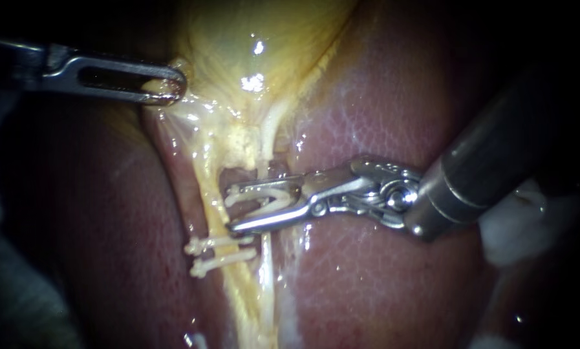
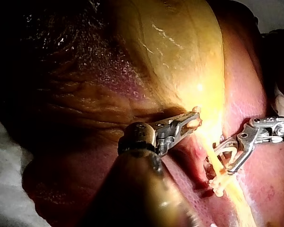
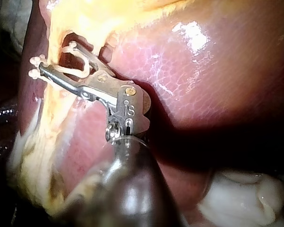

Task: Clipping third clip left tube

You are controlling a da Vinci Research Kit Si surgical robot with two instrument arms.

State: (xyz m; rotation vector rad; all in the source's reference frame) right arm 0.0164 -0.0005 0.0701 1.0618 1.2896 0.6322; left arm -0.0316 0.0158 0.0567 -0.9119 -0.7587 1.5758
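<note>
The right instrument (image 1: 231, 209) has its jaws spread yet clamped on an open clip (image 1: 257, 189), with the tips at the left tube (image 1: 205, 184). Two placed clips (image 1: 222, 243) sit just beside its lower jaw. The left instrument (image 1: 173, 85) pinches the gallbladder (image 1: 257, 39) edge.

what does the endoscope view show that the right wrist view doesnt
Endoscope only: the left instrument holding the gallbladder at its edge, and the two closed clips seen across their whole length on the left tube. Right wrist only: nothing I can name; it catches just the ends of those clips. Both: the right instrument carrying an open clip near that tube, the liver and white gauze.
</note>
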